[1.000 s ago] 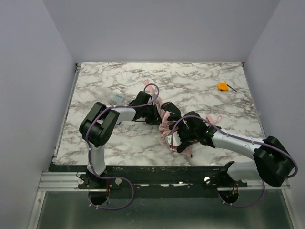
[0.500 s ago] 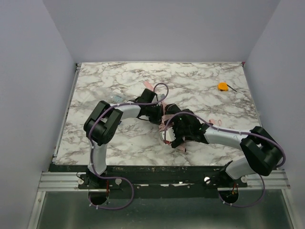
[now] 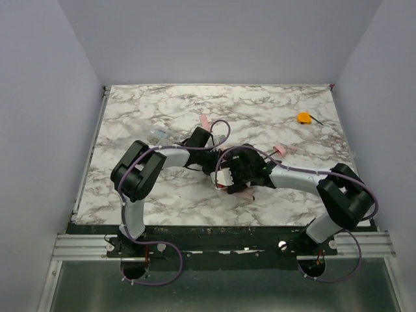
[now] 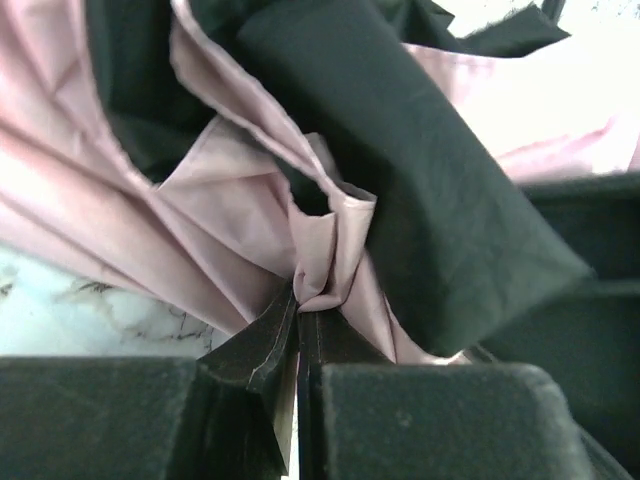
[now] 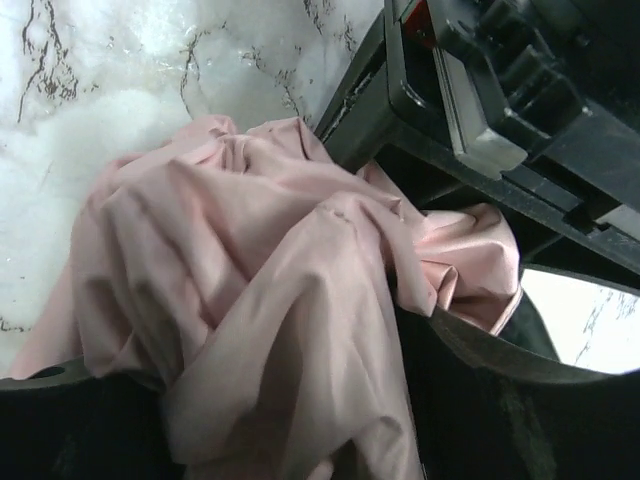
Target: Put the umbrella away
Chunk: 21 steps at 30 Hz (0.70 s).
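Walls (image 3: 45, 130): pale, plain, closing the table on the left, far and right sides.
Table (image 3: 162, 107): marble top. The far half is open, and there is a bare strip along the left edge and more bare marble to the right.
Left arm (image 3: 133, 172): elbow folded near the left edge, forearm reaching in toward the middle.
Right arm (image 3: 305, 177): stretched low across the near right part, wrist at the middle.
Umbrella (image 3: 244, 193): pale pink, crumpled in a bunch at mid-table between the two wrists, well apart from every edge. Pink ends stick out on the far and near sides.
Left gripper (image 4: 298, 312): jaws almost closed, pinching a twisted fold of the pink fabric.
Right gripper (image 5: 280, 400): fingers set wide with the pink bundle lying between them. Whether they press on it cannot be told.
Clear packet (image 3: 156, 134): flat on the marble, just beside the left forearm.
Orange object (image 3: 303, 117): far right, alone, near the right edge.
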### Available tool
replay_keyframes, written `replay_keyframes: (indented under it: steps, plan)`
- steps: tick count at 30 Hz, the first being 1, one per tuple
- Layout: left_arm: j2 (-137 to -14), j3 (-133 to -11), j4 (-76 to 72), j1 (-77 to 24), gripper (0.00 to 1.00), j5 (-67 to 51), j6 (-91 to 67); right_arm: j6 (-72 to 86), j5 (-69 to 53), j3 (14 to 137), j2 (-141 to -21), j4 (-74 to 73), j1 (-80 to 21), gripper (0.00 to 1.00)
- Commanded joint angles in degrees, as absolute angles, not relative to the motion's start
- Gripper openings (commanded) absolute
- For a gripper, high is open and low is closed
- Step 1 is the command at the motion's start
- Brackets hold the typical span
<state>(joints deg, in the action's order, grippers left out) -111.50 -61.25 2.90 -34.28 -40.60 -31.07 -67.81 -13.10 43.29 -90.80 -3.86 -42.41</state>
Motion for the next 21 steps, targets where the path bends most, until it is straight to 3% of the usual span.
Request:
replay_keyframes:
  steps: [1,4,8,15,21]
  plan:
    - [-108.0,-58.7,4.6,-38.0,0.09,-51.4,-34.7,-65.7,-6.9,42.2,-101.3,-15.9,-41.9,0.64]
    - [-107.1,-58.8,4.0,-37.0,0.11,-50.8,-35.5,-65.7,-8.7,42.7,-102.0,-18.8,-41.9,0.46]
    - [-103.9,-56.4,-1.5,-33.4,0.17,-47.8,-39.5,-66.8,-10.8,41.9,-101.1,-20.7,-41.9,0.35]
    - [-91.7,-49.8,-10.8,-25.8,0.31,-40.1,-44.0,-67.0,-14.2,43.0,-101.4,-25.6,-41.8,0.3]
    - [-73.8,-39.8,-11.9,-22.6,0.31,-25.9,-36.3,-64.4,-15.7,46.2,-103.2,-29.8,-41.9,0.29]
